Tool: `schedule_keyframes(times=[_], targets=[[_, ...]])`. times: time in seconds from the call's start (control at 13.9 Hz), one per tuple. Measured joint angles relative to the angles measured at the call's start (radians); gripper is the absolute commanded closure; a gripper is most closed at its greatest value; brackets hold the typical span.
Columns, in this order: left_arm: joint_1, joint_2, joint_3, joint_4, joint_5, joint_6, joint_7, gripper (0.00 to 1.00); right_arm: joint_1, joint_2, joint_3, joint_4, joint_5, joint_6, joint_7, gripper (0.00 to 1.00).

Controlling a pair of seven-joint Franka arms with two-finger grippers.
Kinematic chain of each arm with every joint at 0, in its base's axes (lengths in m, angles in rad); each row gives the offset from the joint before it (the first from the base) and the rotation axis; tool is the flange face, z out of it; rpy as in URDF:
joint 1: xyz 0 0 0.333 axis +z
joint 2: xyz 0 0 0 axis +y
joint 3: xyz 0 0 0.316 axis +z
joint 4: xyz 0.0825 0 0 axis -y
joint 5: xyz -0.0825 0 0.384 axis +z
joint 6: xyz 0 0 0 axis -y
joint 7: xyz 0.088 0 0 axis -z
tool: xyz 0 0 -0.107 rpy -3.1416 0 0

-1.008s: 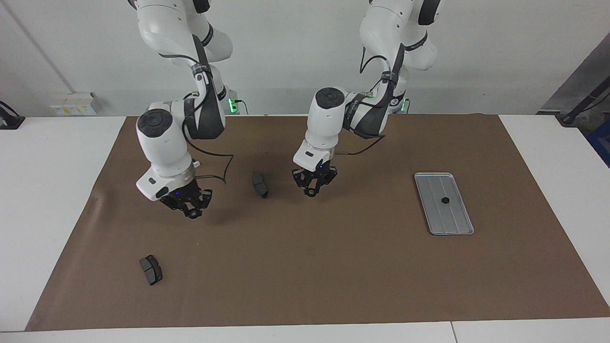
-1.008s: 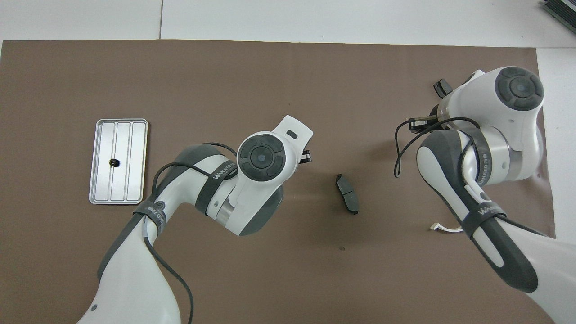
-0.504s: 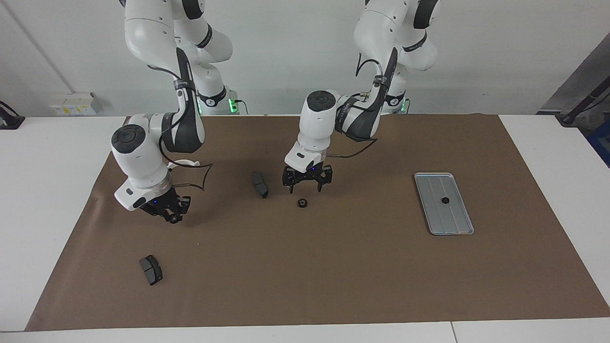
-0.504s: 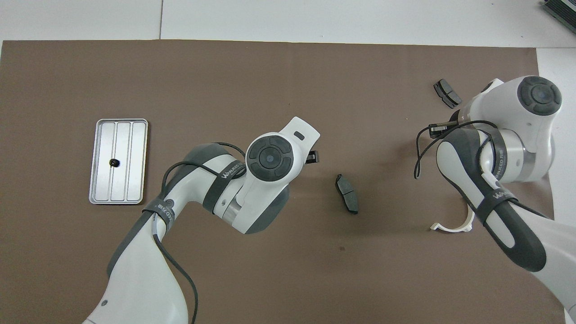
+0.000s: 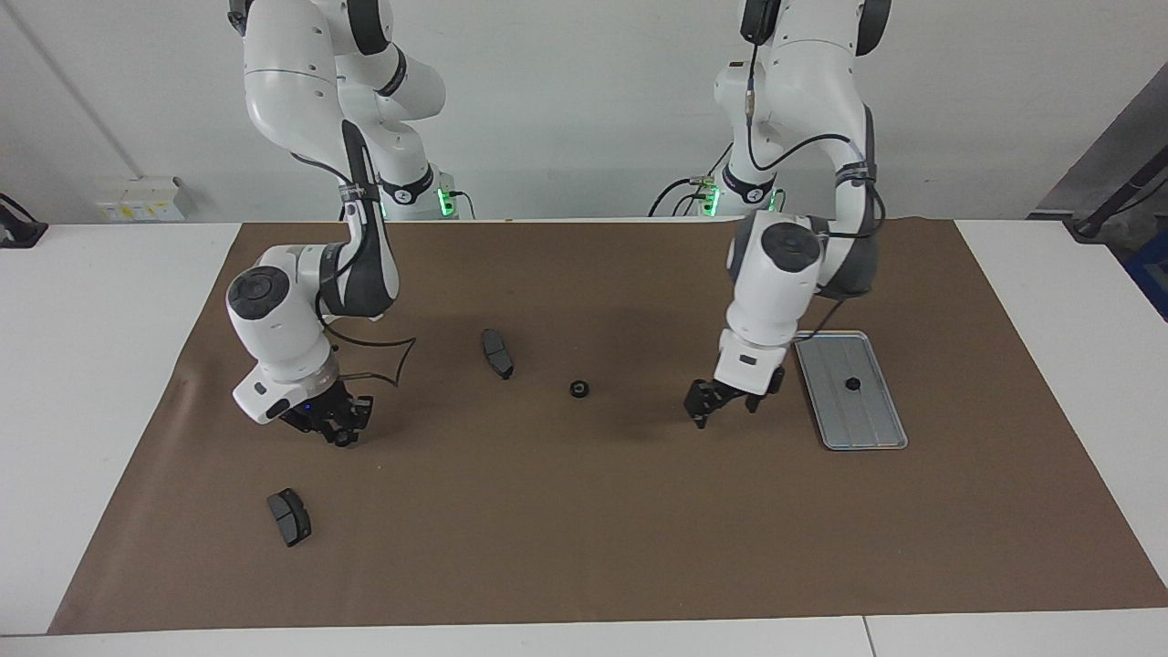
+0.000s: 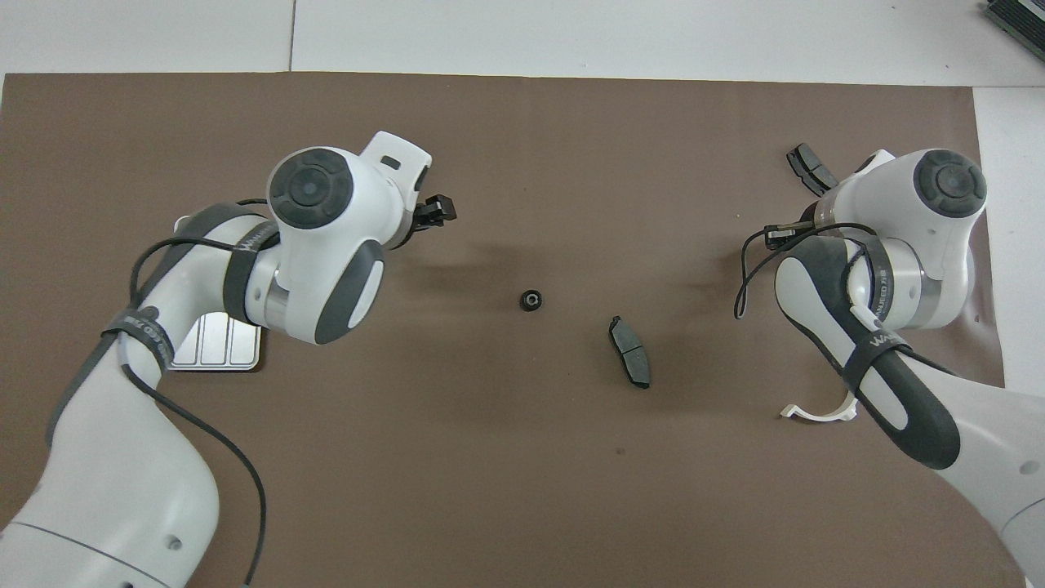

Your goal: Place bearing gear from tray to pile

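The silver tray lies toward the left arm's end of the mat, with one small black bearing gear on it. In the overhead view my left arm covers most of the tray. Another bearing gear rests on the brown mat beside a dark brake pad of the pile. My left gripper hangs open and empty over the mat, next to the tray. My right gripper hovers low over the mat at the right arm's end.
A second brake pad lies farther from the robots than the right gripper. A white half-ring bracket sits beside the right arm, near the robots. The brown mat covers most of the white table.
The left gripper opened, left a bearing gear on the mat beside the brake pad, then swung over to the tray. The right gripper shifted toward its end of the table and dropped lower.
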Motion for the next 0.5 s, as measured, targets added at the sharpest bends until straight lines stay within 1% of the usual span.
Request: schedule_keyframes(times=[0.14, 0.29, 0.36, 0.5], targets=[[0.103, -0.031, 0.0, -0.026, 0.0, -0.046, 0.172, 0.0, 0.0, -0.002, 0.0, 0.005, 0.0, 0.0, 0.0, 0.0], [0.184, -0.062, -0.001, -0.069, 0.0, -0.053, 0.29, 0.0, 0.002, -0.021, 0.002, 0.016, 0.0, -0.004, 0.0, 0.0], [0.21, -0.072, -0.001, -0.089, 0.0, -0.052, 0.325, 0.0, 0.006, -0.04, 0.005, 0.024, 0.0, -0.028, 0.0, 0.0], [0.247, -0.088, -0.001, -0.135, 0.0, -0.045, 0.369, 0.0, 0.036, -0.085, 0.009, 0.052, 0.005, -0.127, 0.027, 0.0]])
